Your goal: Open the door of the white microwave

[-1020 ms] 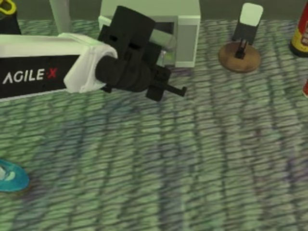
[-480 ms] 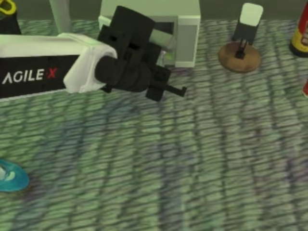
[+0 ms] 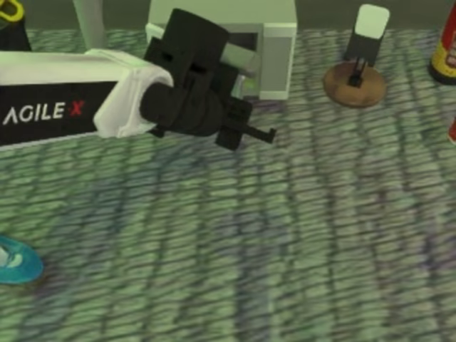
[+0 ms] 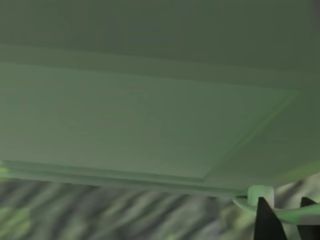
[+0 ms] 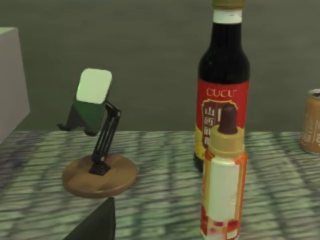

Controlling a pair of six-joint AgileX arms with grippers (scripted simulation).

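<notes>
The white microwave (image 3: 278, 50) stands at the table's far edge, centre. My left gripper (image 3: 260, 133) reaches from the left across its front, and the black wrist hides most of the door (image 3: 241, 57) from above. In the left wrist view the door (image 4: 140, 125) fills the picture at a slant. Its pale green handle (image 4: 260, 194) sits at one corner, and two dark fingertips (image 4: 265, 222) are shut on the handle's bar. I cannot tell how far the door stands out from the body. My right gripper (image 5: 100, 225) is parked off the top view, to the right.
A phone stand on a round wooden base (image 3: 355, 82) is right of the microwave. A dark sauce bottle (image 3: 445, 57), a small brown-capped bottle (image 5: 224, 185) and a can (image 5: 312, 120) stand at the far right. A white post (image 3: 89, 21) is back left, a teal object (image 3: 14, 262) at the left edge.
</notes>
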